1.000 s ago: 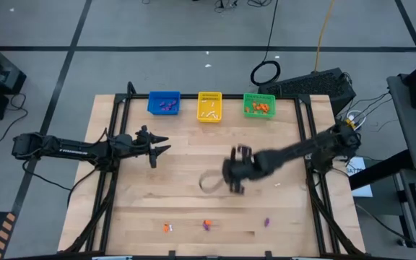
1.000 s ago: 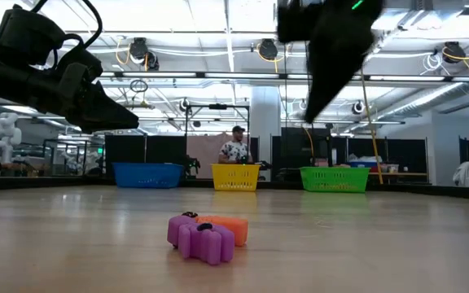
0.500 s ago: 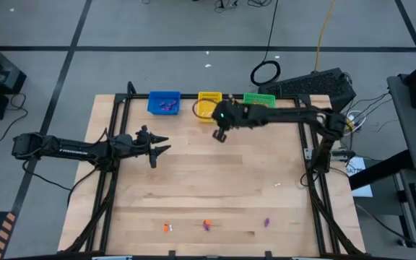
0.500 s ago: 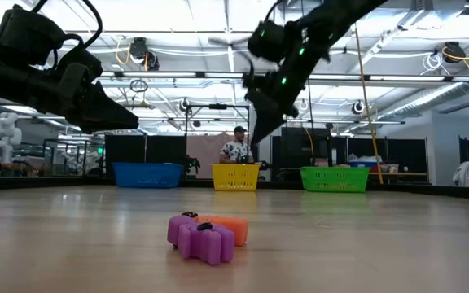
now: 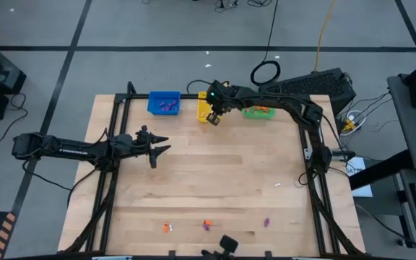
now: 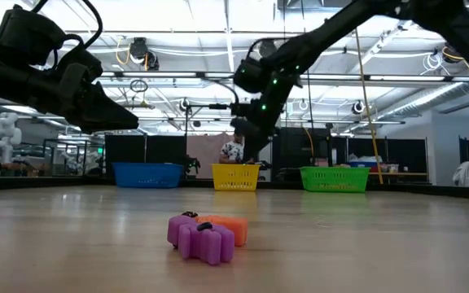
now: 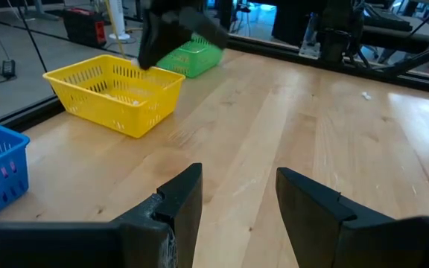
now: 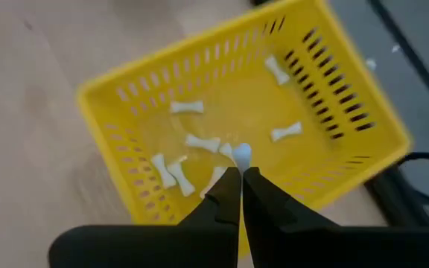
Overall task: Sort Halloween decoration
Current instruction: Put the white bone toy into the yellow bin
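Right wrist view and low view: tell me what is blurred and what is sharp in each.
Right wrist view: the yellow slotted plastic basket and the small white bone-shaped trinkets in it look soft, the right gripper fairly crisp. Low view: the purple and orange trinkets up front are sharp, the left gripper a dark silhouette against bright ceiling lights.

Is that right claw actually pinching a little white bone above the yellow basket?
Touching. The right wrist view shows the right gripper shut on a white bone above the yellow basket.
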You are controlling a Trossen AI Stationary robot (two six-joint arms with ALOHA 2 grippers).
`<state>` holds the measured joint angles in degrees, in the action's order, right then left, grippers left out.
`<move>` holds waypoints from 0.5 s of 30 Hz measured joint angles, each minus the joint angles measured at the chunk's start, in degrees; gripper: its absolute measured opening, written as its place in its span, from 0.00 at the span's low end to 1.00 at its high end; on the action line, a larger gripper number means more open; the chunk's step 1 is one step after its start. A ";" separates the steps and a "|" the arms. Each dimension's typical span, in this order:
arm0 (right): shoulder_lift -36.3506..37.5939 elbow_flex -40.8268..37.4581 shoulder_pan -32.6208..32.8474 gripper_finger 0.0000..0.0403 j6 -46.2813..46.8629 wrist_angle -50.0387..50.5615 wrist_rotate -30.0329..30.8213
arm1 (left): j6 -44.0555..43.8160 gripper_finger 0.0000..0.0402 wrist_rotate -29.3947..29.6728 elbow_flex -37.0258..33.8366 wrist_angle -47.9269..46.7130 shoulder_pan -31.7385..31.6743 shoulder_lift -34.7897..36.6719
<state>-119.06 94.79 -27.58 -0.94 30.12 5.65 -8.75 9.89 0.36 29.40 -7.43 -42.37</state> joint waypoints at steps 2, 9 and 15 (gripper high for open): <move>-1.99 0.94 -0.27 0.00 -0.52 0.14 -1.22 | 0.00 0.42 -0.65 0.00 0.03 0.01 0.01; -4.62 2.62 -1.06 0.01 -1.66 0.20 -1.37 | 0.04 0.42 -2.93 0.00 0.03 0.03 0.00; -4.23 2.62 -0.83 0.14 -2.78 0.10 -1.37 | 0.07 0.42 -5.58 0.00 0.03 0.03 0.00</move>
<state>-123.28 97.41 -28.40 -3.73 30.22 4.27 -8.69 4.31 0.36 29.43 -7.40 -42.37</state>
